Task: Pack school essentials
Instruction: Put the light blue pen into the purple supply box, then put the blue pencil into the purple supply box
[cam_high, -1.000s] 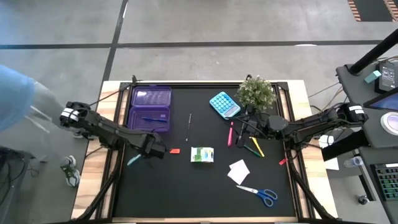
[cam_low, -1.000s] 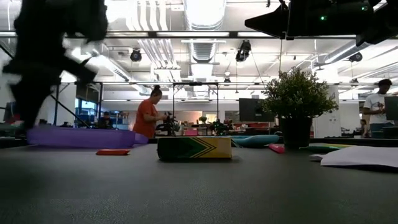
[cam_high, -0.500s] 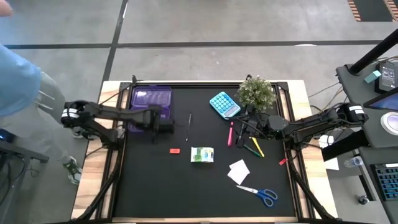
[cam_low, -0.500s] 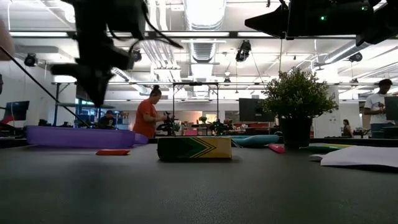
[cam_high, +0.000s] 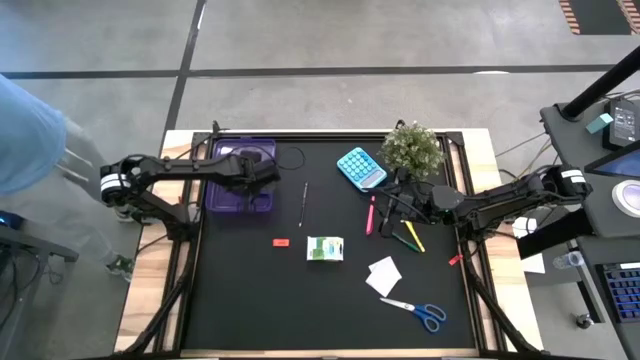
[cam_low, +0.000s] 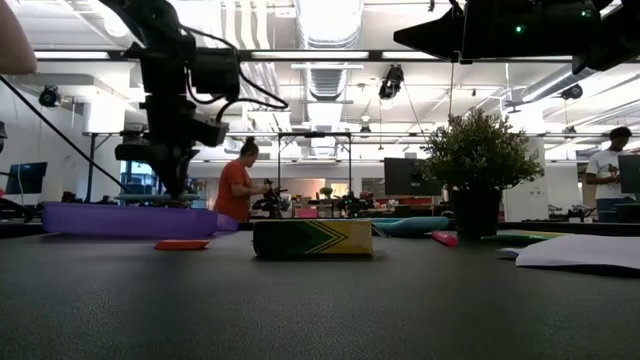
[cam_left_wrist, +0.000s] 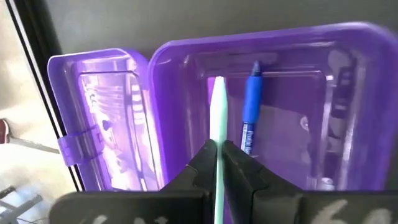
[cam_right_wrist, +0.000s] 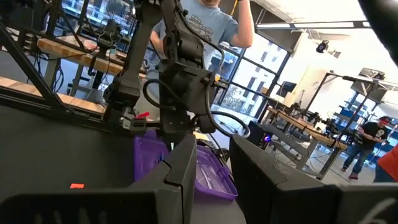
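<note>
My left gripper (cam_high: 262, 172) (cam_left_wrist: 217, 149) hangs over the open translucent purple case (cam_high: 232, 192) (cam_low: 120, 220) at the far left, shut on a teal pen (cam_left_wrist: 217, 106). A blue pen (cam_left_wrist: 250, 115) lies in the case's tray. My right gripper (cam_high: 393, 205) (cam_right_wrist: 214, 168) is open above the pink pen (cam_high: 371, 214) and the yellow and green pens (cam_high: 410, 238). The black pen (cam_high: 303, 203), red eraser (cam_high: 281, 241) (cam_low: 181, 244), green-white pack (cam_high: 325, 248) (cam_low: 312, 238), pale paper square (cam_high: 383, 275) and blue-handled scissors (cam_high: 415, 312) lie flat on the mat. My left gripper pinches the teal pen's shaft (cam_left_wrist: 217, 163) between its two fingers, coming from above with the fingers across the pen. The pen is lifted clear. Its free end (cam_left_wrist: 218, 82) sticks out past the fingertips over the case's tray, beside the blue pen.
A leafy potted plant (cam_high: 412, 148) (cam_low: 478, 170) and a teal calculator (cam_high: 360, 168) stand at the far side, close to my right arm. A small red piece (cam_high: 454, 260) lies at the mat's right edge. A person in blue (cam_high: 30, 140) stands beyond the table's left.
My left gripper has risen from the mat beside the red eraser and travelled toward the far edge, carrying the teal pen with it, until it stands over the purple case. The person at the left has shifted.
</note>
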